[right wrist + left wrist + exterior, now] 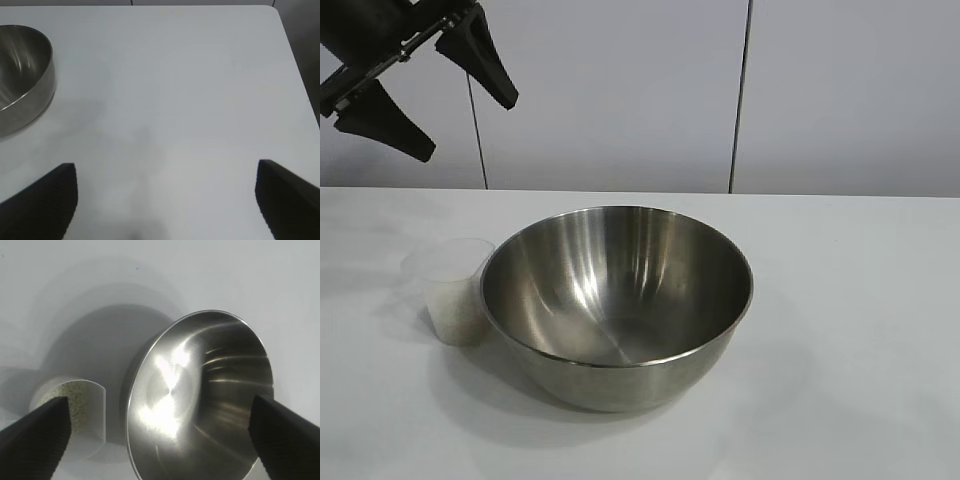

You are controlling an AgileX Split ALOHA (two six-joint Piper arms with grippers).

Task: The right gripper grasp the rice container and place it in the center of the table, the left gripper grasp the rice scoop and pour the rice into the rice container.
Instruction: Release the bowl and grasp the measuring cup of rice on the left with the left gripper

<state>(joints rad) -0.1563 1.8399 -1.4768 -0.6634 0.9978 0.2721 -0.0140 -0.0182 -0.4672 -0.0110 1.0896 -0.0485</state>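
The rice container (617, 300), a big shiny steel bowl, stands upright in the middle of the white table (860, 340). Right beside it on its left stands the rice scoop (453, 285), a small clear cup partly filled with rice (457, 318). My left gripper (468, 128) hangs open high above the table's left side, holding nothing. In the left wrist view its open gripper (159, 407) frames the bowl (200, 390) and the scoop (82, 405) far below. The right gripper (166, 169) is open over bare table (175, 75), with the bowl (22, 85) off to one side. It does not show in the exterior view.
A pale panelled wall (620, 90) rises behind the table's back edge. The right wrist view shows a rounded table corner (272, 9) and a side edge (300, 80), with dark floor beyond. White tabletop stretches to the right of the bowl.
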